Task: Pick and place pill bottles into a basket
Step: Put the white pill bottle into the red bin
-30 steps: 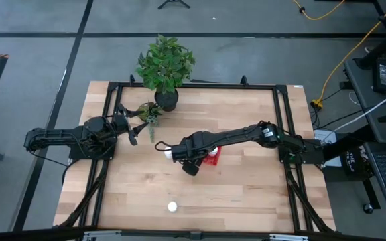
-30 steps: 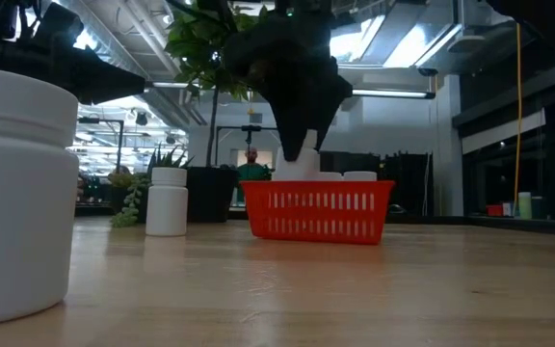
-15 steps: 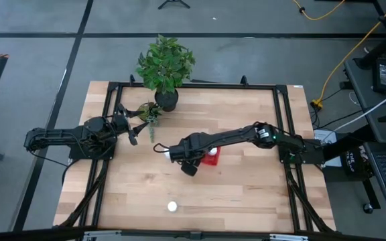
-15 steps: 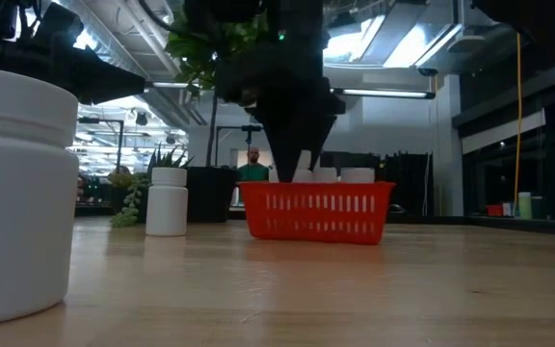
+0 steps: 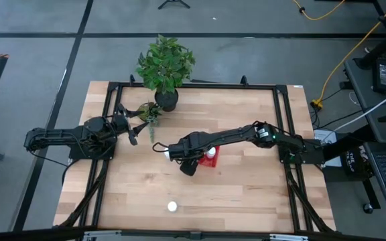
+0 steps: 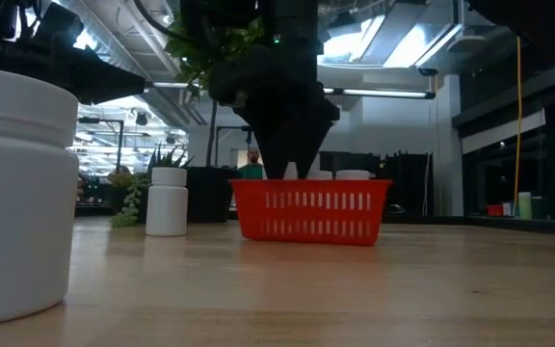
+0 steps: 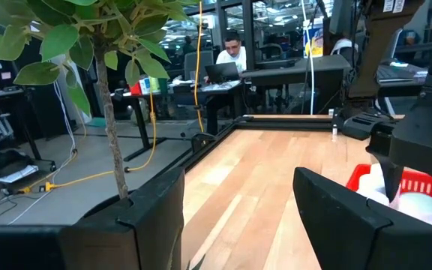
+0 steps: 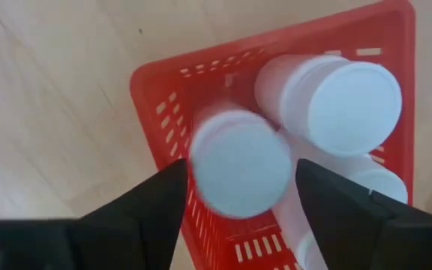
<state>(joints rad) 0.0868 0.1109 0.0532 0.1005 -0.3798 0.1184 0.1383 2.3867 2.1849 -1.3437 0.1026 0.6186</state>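
My right gripper (image 5: 194, 155) (image 8: 240, 196) hangs over the left end of the red basket (image 5: 213, 161) (image 6: 311, 212), part open around a white pill bottle (image 8: 240, 161). Two more bottles (image 8: 328, 97) stand in the basket. One bottle (image 5: 157, 146) (image 6: 167, 200) stands on its base left of the basket. Another (image 5: 172, 207) (image 6: 17, 193) stands near the table's front edge. My left gripper (image 5: 134, 128) (image 7: 238, 217) is open and empty at the far left, beside the plants. My right gripper's two fingers stand open on either side of the bottle's upper part, just below the cap. The fingers point down from above. The bottle is upright and reaches down inside the basket's left end. Whether its base rests on the basket floor is hidden.
A black pot with a leafy plant (image 5: 166, 99) stands at the far edge, with a small succulent (image 5: 149, 112) beside it, right by my left gripper. A black frame (image 5: 179, 86) runs round the table. Bare wood (image 5: 246, 194) lies near the front right.
My right gripper has gone down with the bottle, from above the basket's rim to its fingertips at the rim, so the bottle now sits low inside. The basket has slid a little toward the table's left edge.
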